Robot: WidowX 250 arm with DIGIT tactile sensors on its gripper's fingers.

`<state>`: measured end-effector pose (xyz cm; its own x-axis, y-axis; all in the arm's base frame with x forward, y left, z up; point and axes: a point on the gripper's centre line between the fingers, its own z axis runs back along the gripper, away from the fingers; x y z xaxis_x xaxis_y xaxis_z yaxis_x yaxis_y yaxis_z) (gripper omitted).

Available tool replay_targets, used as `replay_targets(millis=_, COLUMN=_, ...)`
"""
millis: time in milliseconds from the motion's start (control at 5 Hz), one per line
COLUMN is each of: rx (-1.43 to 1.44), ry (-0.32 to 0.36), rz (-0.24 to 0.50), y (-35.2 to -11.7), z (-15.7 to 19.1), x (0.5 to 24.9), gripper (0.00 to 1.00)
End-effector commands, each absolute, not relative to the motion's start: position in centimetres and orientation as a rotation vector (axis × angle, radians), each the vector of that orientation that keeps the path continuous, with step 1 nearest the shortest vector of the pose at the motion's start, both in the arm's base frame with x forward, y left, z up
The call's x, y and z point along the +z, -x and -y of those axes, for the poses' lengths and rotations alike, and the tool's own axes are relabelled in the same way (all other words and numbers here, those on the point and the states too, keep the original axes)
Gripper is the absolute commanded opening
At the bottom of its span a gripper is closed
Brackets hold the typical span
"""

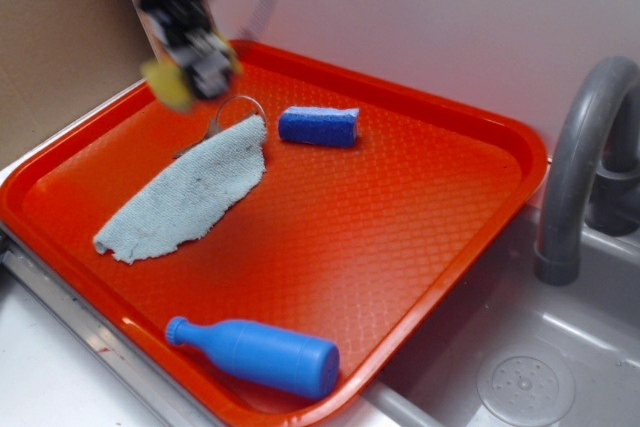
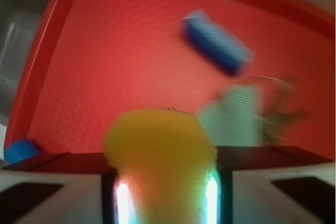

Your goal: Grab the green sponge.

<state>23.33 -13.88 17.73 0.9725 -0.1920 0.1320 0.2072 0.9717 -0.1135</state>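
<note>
The red tray [image 1: 440,247] is the largest thing and fills most of the exterior view, beside a grey sink [image 1: 520,377] with a grey faucet [image 1: 570,167] at the right. The arm comes down from the top left, blurred, above the far left corner of the tray. The pale blue-grey cloth [image 1: 190,192] lies on the left part of the tray. A blue bottle [image 1: 260,352] lies on its side at the near edge. A blue sponge [image 1: 318,126] lies far, near the cloth. The end effector [image 2: 160,192] is clamped on the green sponge [image 2: 157,150], which is held above the tray and looks yellow.
</note>
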Motion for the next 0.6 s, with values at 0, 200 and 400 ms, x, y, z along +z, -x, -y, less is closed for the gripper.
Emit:
replay_targets(millis=0, rx=-0.187, ry=0.066, rz=0.298, y=-19.1, z=9.9, x=25.4, gripper=0.00)
replay_targets(millis=200, rx=-0.184, ry=0.021, rz=0.324, y=-17.9, z=9.4, x=26.8, gripper=0.00)
replay_targets(millis=400, rx=-0.169, ry=0.052, rz=0.325, y=-18.1, z=9.3, x=26.1, gripper=0.00)
